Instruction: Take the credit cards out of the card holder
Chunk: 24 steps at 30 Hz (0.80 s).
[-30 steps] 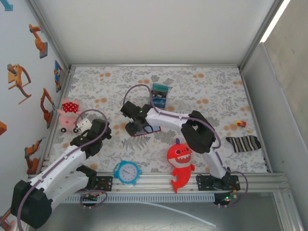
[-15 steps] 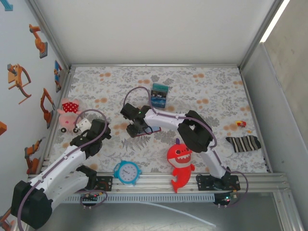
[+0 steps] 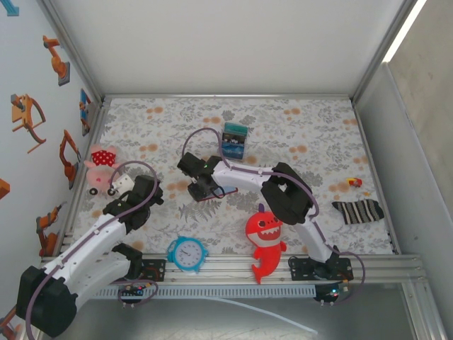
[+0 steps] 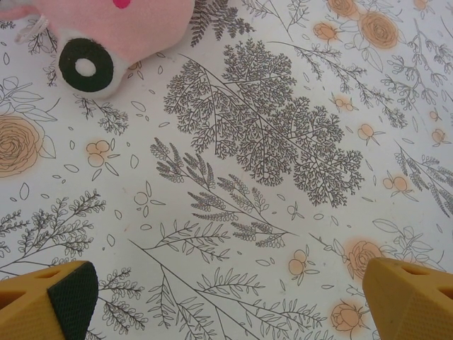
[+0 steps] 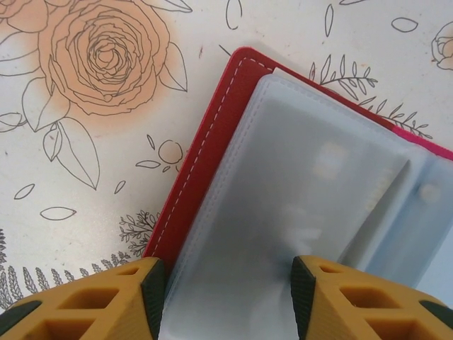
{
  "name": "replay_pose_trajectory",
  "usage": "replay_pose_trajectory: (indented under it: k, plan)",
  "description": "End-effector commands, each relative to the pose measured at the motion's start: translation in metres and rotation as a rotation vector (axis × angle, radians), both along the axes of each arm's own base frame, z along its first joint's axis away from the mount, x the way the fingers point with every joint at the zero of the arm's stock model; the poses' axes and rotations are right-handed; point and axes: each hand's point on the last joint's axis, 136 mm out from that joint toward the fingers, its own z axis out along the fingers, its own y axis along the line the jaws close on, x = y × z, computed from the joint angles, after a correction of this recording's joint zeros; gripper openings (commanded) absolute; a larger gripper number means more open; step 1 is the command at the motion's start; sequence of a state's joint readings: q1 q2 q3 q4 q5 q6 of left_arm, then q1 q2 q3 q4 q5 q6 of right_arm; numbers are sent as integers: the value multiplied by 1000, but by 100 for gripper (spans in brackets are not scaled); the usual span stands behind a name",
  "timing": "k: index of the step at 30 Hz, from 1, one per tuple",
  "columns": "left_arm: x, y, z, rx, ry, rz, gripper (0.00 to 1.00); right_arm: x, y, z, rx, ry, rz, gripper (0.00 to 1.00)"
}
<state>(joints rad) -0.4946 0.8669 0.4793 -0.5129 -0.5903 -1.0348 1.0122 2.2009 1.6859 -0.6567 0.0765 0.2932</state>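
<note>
The dark red card holder (image 3: 218, 192) lies open on the flowered cloth mid-table. In the right wrist view its red stitched edge (image 5: 205, 142) frames a pale blue-grey plastic sleeve (image 5: 311, 191). My right gripper (image 3: 200, 190) hangs low over it, open, with the sleeve lying between its fingers (image 5: 228, 304). A small teal and blue box rests farther back on the cloth. My left gripper (image 3: 148, 188) hovers open over bare cloth (image 4: 226, 304) to the left, apart from the holder.
A pink wheeled toy (image 3: 102, 164) (image 4: 120, 28) sits just beyond the left gripper. A red shark toy (image 3: 265, 237) and a blue clock (image 3: 187, 253) lie near the front edge. A striped sock (image 3: 357, 210) and a small toy (image 3: 354, 183) are at the right.
The right gripper has shifted slightly left and down over the card holder, covering more of it. The left arm has not moved.
</note>
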Motion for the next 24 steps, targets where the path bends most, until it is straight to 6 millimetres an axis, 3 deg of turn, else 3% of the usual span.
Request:
replay_pose_trajectory:
  k: [1, 14, 24]
  plan:
    - [-5, 6, -1, 21, 11, 9, 97, -6, -10, -17, -45, 22, -18, 49]
    - [-5, 5, -1, 16, 11, 0, 97, -9, 6, 10, 93, 39, -7, 47]
    - [-1, 2, -2, 12, 14, -15, 97, -3, -17, 9, 4, -15, -34, 54]
